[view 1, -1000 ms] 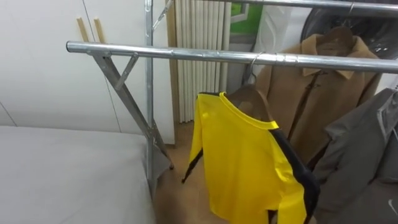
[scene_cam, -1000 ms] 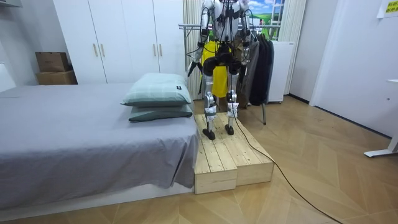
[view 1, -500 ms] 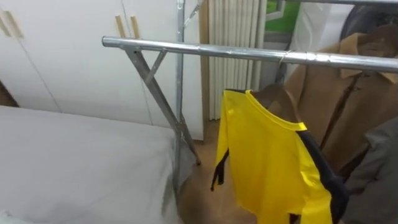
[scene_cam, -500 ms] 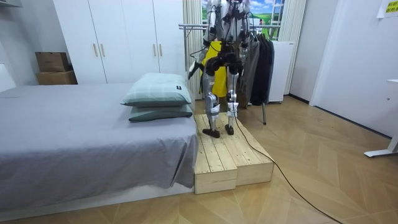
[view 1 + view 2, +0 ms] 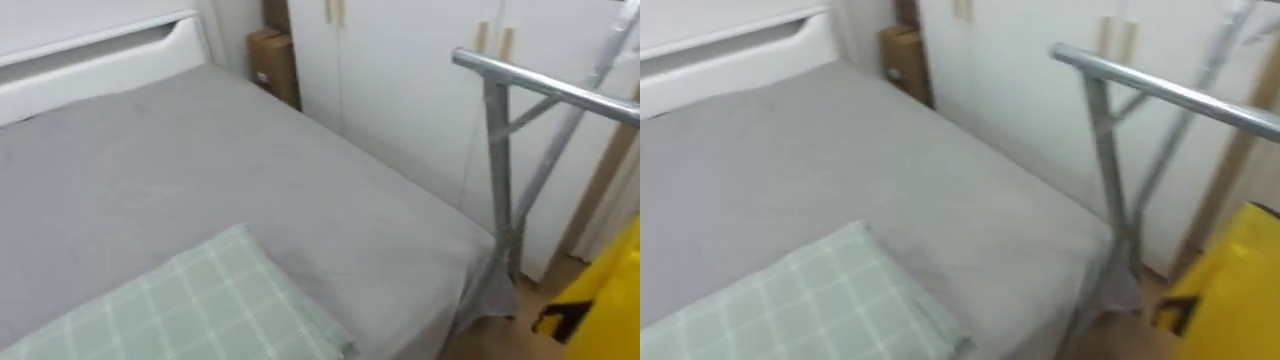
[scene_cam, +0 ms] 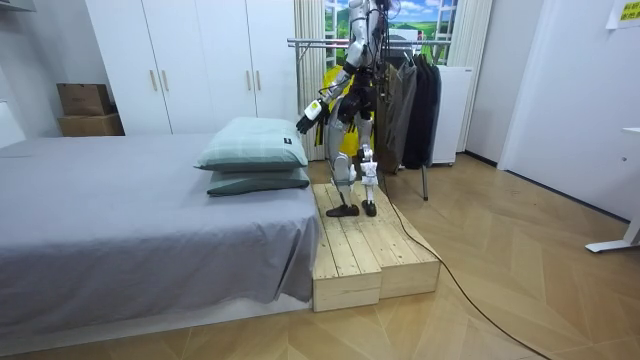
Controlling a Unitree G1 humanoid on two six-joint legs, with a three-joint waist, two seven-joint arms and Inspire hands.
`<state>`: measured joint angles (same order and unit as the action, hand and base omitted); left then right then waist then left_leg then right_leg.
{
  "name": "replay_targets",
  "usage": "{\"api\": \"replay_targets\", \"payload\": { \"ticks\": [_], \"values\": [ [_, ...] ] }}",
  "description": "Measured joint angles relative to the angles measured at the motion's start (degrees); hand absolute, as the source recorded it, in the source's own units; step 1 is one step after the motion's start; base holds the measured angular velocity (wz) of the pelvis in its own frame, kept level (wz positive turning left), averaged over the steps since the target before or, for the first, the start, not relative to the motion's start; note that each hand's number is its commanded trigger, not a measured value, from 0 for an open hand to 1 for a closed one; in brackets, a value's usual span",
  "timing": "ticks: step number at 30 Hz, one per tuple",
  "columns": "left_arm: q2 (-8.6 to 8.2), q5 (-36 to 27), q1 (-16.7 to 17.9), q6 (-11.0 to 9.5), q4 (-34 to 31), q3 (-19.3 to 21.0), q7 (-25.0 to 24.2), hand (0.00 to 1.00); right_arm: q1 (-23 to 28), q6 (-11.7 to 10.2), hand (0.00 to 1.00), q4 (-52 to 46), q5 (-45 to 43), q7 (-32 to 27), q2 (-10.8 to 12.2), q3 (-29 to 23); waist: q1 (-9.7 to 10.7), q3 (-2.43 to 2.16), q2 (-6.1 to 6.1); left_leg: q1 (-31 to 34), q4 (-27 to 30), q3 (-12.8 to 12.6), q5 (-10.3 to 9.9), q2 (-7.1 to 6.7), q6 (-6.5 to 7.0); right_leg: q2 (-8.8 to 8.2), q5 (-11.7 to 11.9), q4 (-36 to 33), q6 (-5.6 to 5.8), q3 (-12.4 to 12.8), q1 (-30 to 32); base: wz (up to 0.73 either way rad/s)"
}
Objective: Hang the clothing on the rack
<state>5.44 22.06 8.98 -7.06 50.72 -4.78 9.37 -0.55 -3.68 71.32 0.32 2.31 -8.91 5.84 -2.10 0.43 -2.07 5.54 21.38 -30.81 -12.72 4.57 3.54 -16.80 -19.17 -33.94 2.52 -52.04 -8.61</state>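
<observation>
The yellow shirt (image 5: 610,290) hangs on the rack (image 5: 540,85), to the right of the robot hand (image 6: 304,122) extended toward the bed (image 5: 200,180). The hand is open.

A bedroom in a home.
A bed (image 6: 120,210) with grey sheet and two pillows (image 6: 255,147) stands beside white wardrobes (image 6: 200,60), and a metal clothes rack (image 5: 545,88) holds coats (image 6: 418,105).
</observation>
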Motion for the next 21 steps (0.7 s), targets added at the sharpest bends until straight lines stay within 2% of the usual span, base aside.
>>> {"api": "replay_targets", "payload": {
  "ticks": [1, 2, 3, 4, 5, 6, 7, 8, 9, 10, 11, 12, 14, 15, 16, 17, 18, 19, 20, 21],
  "values": [
    [0.04, 0.0, -0.3, 0.0, 0.6, 0.0, 0.0, 0.0, 0.0, 0.0, 0.0, 0.0, -0.1, -0.3, 0.2, -0.2, -0.1, 0.19, -0.46, -0.3, -0.1, 0.8, 0.0, -0.33, 0.08, -0.8, 0.4, -2.5, -0.61, 2.2, 0.9, 0.61],
    [0.06, -0.1, -0.5, -0.1, 1.5, 0.0, 0.0, 0.0, 0.1, -0.1, 0.0, 0.0, 0.1, -0.7, 0.6, -0.3, 0.0, 0.15, -0.74, -0.6, -0.2, 2.8, -0.1, -0.36, 0.16, -1.19, 0.4, -5.6, -1.47, 6.1, 2.7, 0.4],
    [0.01, -0.2, -0.8, -0.1, 2.2, 0.1, 0.0, 0.0, 0.0, -0.2, 0.0, 0.0, 0.7, -1.0, 0.8, -0.3, 0.0, 0.17, -0.71, -0.6, -0.1, 4.7, -0.1, -0.32, 0.03, -1.05, -0.9, -5.6, -1.17, 9.4, 5.1, 0.3],
    [-0.08, -0.4, -0.9, -0.1, 2.6, 0.1, 0.0, 0.0, -0.1, -0.3, 0.0, 0.0, 1.2, -1.3, 0.7, -0.3, 0.2, 0.22, -0.63, -0.6, 0.0, 5.6, -0.2, -0.26, -0.05, -1.14, -1.5, -5.1, -0.99, 11.1, 6.5, 0.22],
    [-0.06, -1.6, -1.8, -0.2, 4.0, 0.0, -0.1, 0.0, -0.5, -0.7, 0.0, 0.0, 1.7, -2.4, 0.7, -0.3, 0.5, 0.25, -0.56, -0.6, 0.7, 7.2, -0.4, -0.28, -0.41, -1.31, -1.2, -1.6, -0.67, 14.1, 8.9, 0.39],
    [0.2, -2.5, -2.5, -0.2, 4.8, 0.0, 0.0, 0.0, -0.3, -1.0, 0.0, 0.1, 1.7, -3.3, 0.7, -0.3, 1.3, 0.39, -1.64, -0.1, 2.9, 8.0, -1.5, -0.75, -0.9, -2.31, 2.5, 2.8, 0.94, 16.5, 9.8, 0.56],
    [0.07, -2.8, -2.6, -0.1, 5.2, 0.0, 0.0, 0.0, 0.2, -1.2, 0.0, 0.2, 1.7, -4.0, 0.5, -0.3, 1.8, 0.28, -1.49, -0.1, 4.0, 8.3, -2.7, -0.5, -1.03, -2.23, 2.5, 2.6, 1.14, 15.7, 9.2, 0.47],
    [-0.2, -2.8, -2.5, 0.0, 5.4, 0.0, 0.0, 0.0, 1.1, -1.2, 0.0, 0.3, 1.3, -5.5, 0.1, -0.4, 1.8, -0.08, -0.95, -0.3, 4.3, 8.4, -4.1, -0.22, -0.81, -2.14, 2.6, 1.7, 1.24, 14.0, 7.8, 0.39],
    [-0.1, -2.8, -2.4, 0.0, 5.6, 0.1, 0.0, 0.0, 1.8, -1.3, 0.0, 0.3, 1.0, -6.7, -0.2, -0.6, 2.1, -0.21, -0.43, -0.5, 4.2, 9.2, -4.3, -0.54, -1.04, -2.35, 2.8, 0.6, 1.29, 12.4, 7.0, 0.33],
    [-0.05, -2.8, -2.4, 0.0, 5.6, 0.1, 0.0, 0.0, 2.0, -1.3, 0.0, 0.3, 1.0, -7.1, -0.3, -0.9, 2.6, -0.13, -0.22, -0.5, 4.2, 10.0, -4.3, -0.88, -0.97, -2.63, 3.0, 0.0, 1.34, 12.3, 6.6, 0.67],
    [0.11, -2.9, -2.4, -0.1, 5.6, 0.1, 0.2, 0.0, 2.5, -1.3, 0.0, 0.3, 1.2, -7.7, -0.3, -1.4, 4.2, 0.01, 0.07, -0.5, 4.1, 12.4, -4.3, -1.77, -0.76, -2.67, 3.5, -0.7, 1.48, 13.1, 5.9, 0.72],
    [0.17, -2.9, -2.6, -0.1, 5.6, 0.1, 0.2, 0.0, 2.7, -1.3, 0.0, 0.3, 1.3, -7.8, -0.3, -1.6, 4.9, 0.02, 0.08, -0.3, 4.1, 13.8, -4.2, -2.23, -0.43, -2.55, 3.8, -0.9, 1.33, 14.1, 5.7, 1.01],
    [0.26, -2.9, -3.5, -0.5, 5.6, 0.0, 0.2, 0.0, 3.3, -1.8, 0.0, 0.3, 1.9, -7.7, 0.2, -3.4, 6.8, 0.19, 0.13, 0.1, 3.8, 19.2, -3.6, -3.38, 0.66, -0.23, 5.9, -0.9, 0.66, 22.7, 5.7, 1.2],
    [0.3, -3.7, -3.9, -0.8, 5.6, -0.4, 0.6, 0.0, 3.9, -2.4, 0.0, 0.3, 2.5, -7.8, 0.3, -3.8, 7.0, 0.35, 0.62, -0.3, 3.3, 22.1, -3.5, -3.83, 1.37, 2.11, 5.6, 0.4, 0.16, 28.2, 6.3, 1.01],
    [0.42, -3.9, -3.9, -1.0, 5.6, -0.6, 1.0, 0.0, 3.9, -2.5, 0.0, 0.5, 2.8, -7.8, 0.4, -3.8, 6.8, 0.32, 0.56, -0.5, 2.8, 23.5, -3.2, -4.09, 1.66, 3.93, 4.8, 2.1, 0.23, 31.3, 6.8, 0.78],
    [0.88, -3.8, -3.6, -1.3, 5.6, -0.5, 1.5, 0.0, 3.9, -2.6, 0.0, 0.5, 3.2, -7.8, 0.5, -3.7, 6.5, 0.12, 0.79, -0.9, 0.9, 25.4, -2.1, -4.21, 1.77, 7.37, 3.5, 6.8, -0.16, 35.5, 7.4, 0.79],
    [1.55, -3.9, -3.3, -1.3, 5.7, -0.5, 1.7, 0.0, 4.3, -2.7, 0.0, 0.8, 4.0, -7.9, 0.6, -3.7, 6.8, 0.19, 0.09, -1.5, -0.8, 27.7, -0.7, -4.61, 1.6, 10.47, 3.8, 12.7, -0.22, 38.6, 7.6, 0.92],
    [1.96, -3.9, -3.2, -1.3, 5.7, -0.5, 1.7, 0.0, 4.6, -2.7, 0.0, 1.2, 4.2, -8.0, 0.7, -3.7, 6.9, 0.17, -0.62, -1.7, -1.2, 28.7, 0.1, -4.99, 1.17, 11.89, 4.8, 16.0, -0.07, 39.8, 7.7, 1.08],
    [2.89, -3.9, -2.9, -1.7, 5.8, -0.5, 2.3, 0.0, 5.0, -2.6, 0.0, 2.2, 4.4, -8.6, 1.0, -3.7, 6.8, 0.27, -2.5, -1.7, -1.5, 30.4, 0.5, -6.32, 1.07, 13.39, 9.5, 19.9, -0.96, 42.2, 7.6, 1.08],
    [2.72, -3.9, -2.5, -1.8, 6.5, -0.5, 2.6, 0.0, 6.5, -2.4, 0.0, 2.4, 4.4, -9.6, 0.9, -4.3, 6.8, -0.41, -2.72, -1.4, -1.0, 31.8, 0.5, -6.8, 0.88, 13.3, 9.3, 21.7, -0.98, 41.9, 6.3, 0.83]
  ]
}}
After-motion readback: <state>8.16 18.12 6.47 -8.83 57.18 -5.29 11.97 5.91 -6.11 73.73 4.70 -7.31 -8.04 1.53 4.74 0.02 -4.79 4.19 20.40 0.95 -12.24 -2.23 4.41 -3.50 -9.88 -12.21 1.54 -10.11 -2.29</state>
